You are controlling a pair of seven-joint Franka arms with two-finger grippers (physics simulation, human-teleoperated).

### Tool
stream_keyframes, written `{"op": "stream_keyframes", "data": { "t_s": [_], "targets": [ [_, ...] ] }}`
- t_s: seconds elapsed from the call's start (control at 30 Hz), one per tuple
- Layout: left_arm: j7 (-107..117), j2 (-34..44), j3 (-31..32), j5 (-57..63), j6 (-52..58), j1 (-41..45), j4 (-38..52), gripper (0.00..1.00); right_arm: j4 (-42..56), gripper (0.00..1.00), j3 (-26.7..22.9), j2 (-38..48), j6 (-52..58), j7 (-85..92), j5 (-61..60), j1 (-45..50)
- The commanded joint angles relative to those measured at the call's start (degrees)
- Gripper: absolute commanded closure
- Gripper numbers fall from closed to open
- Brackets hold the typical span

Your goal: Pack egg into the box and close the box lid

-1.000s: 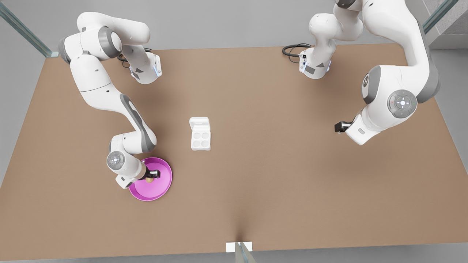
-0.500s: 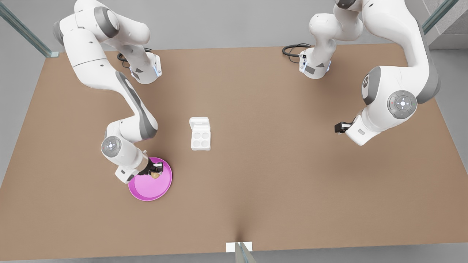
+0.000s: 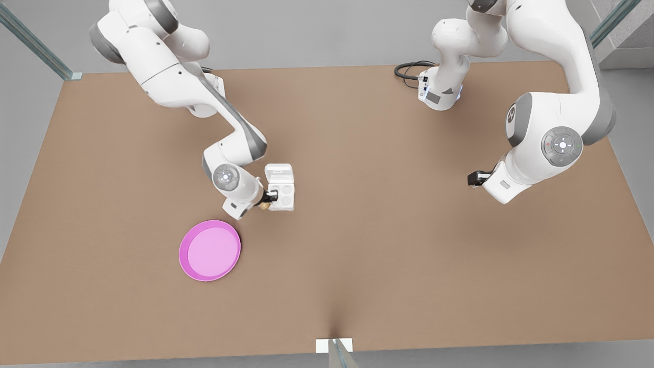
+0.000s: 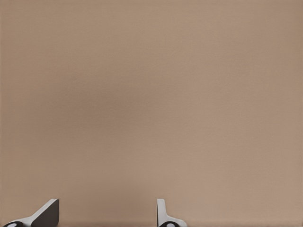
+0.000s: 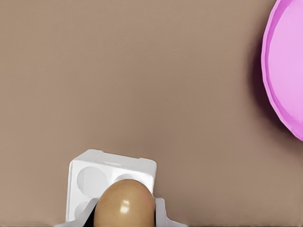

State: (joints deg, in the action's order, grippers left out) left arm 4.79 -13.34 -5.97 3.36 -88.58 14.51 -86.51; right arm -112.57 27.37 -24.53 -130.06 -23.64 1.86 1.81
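The egg [image 5: 124, 204] sits clamped between the right gripper's [image 3: 267, 200] two fingers, and from my station I read that hand as closed down to the egg's width, pressing it on both sides. In the front view the egg [image 3: 264, 206] shows as a small tan spot just off the box's [image 3: 280, 196] left edge, raised over the table [image 3: 388, 245] and not in any cup. In the right wrist view the egg hangs in front of the box [image 5: 111, 178], hiding part of it, with two round cups open to sight beside it. The box lid [image 3: 279, 171] lies flat and open on the far side of the tray, hinged to it. The pink plate [image 3: 209, 250] rests bare on the table, nearer to me and to the left of the box, well apart from it; its rim [image 5: 284, 71] shows in the right wrist view. The left gripper [image 3: 475, 177] waits far to the right over bare table, and in the left wrist view its fingertips [image 4: 47, 213] stand wide apart with nothing between them. I can read no label or writing on the box, the plate or the arms.
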Motion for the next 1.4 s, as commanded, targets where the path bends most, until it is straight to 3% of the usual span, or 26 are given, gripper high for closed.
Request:
{"op": "stream_keyframes", "data": {
  "t_s": [0.0, 0.7, 0.73, 0.77, 0.9, 0.93, 0.97, 1.0, 1.03, 1.07, 1.1, 1.17, 1.2, 1.23, 1.27, 1.37],
  "targets": [
    [0.0, 0.1, 0.0, 0.1, -0.1, 0.0, 0.0, 0.0, -1.9, 0.58, 0.1, 1.5, -1.3, -17.4, 1.0, -0.6],
    [0.0, -2.0, 0.3, 1.1, -0.6, 3.2, 0.0, 0.0, -7.0, 0.57, 1.8, 3.0, -9.6, -28.0, 0.4, 5.0],
    [0.0, -2.0, 0.3, 1.1, -0.6, 3.2, 0.0, 0.0, -7.0, 0.49, 1.8, 2.9, -9.5, -28.0, 0.4, 5.0],
    [0.0, -2.0, 0.3, 1.1, -0.6, 3.2, 0.0, 0.0, -7.0, 0.0, 1.8, 2.5, -9.5, -27.9, 0.4, 5.0],
    [0.0, -2.1, 0.3, 1.1, -0.7, 3.2, 0.0, 0.0, -4.8, 0.0, 1.8, 2.0, -9.0, -28.6, 0.3, 6.1],
    [0.0, -2.1, 0.3, 1.1, -1.0, 3.1, 0.0, 0.0, 1.1, 0.0, 1.7, 2.0, -6.6, -29.3, 1.0, 7.3],
    [0.0, -2.1, 0.3, 1.1, -1.1, 3.1, 0.0, 0.0, 12.2, 0.0, 1.2, 2.0, 3.7, -21.6, 1.0, 6.6],
    [0.0, -2.1, 0.3, 1.1, -1.1, 3.1, 0.0, 0.0, 20.5, 0.0, 0.8, 2.0, 11.5, -2.8, 2.6, -0.5],
    [0.0, -2.0, 0.3, 1.2, 2.6, 5.0, 0.0, 0.0, 31.5, 0.0, 0.1, 2.5, 31.1, 17.4, 1.9, -10.2],
    [0.1, -1.8, 0.3, 1.4, 9.5, 8.9, 0.1, 0.0, 36.0, 0.0, -3.9, 7.8, 40.9, 25.6, 2.8, -13.8],
    [0.3, -1.8, 0.3, 1.6, 16.1, 13.1, 0.3, 0.0, 29.1, 0.0, -18.8, 12.8, 43.4, 19.9, -0.1, -5.5],
    [18.0, -5.5, 0.3, -2.8, 19.7, 28.8, -0.1, 0.0, 29.5, 0.0, -20.0, 12.7, 44.0, 17.5, 0.1, -4.2],
    [30.7, -7.6, 0.3, -14.2, 18.8, 34.3, 0.0, 0.27, 31.4, 0.0, -20.2, 12.2, 44.9, 18.3, 0.0, -5.5],
    [38.8, -9.7, 0.3, -18.0, 14.8, 39.0, 0.2, 0.71, 32.3, 0.0, -20.0, 11.6, 44.8, 18.3, 0.5, -5.5],
    [49.2, -12.5, 0.3, -22.4, 6.5, 44.7, 0.2, 0.79, 32.4, 0.0, -20.0, 11.6, 44.7, 18.2, 0.7, -5.2],
    [62.6, -18.6, 0.4, -26.5, -10.3, 49.8, 1.8, 0.79, 33.9, 0.0, -20.3, 10.8, 44.6, 17.7, 0.1, -8.5]
  ]
}}
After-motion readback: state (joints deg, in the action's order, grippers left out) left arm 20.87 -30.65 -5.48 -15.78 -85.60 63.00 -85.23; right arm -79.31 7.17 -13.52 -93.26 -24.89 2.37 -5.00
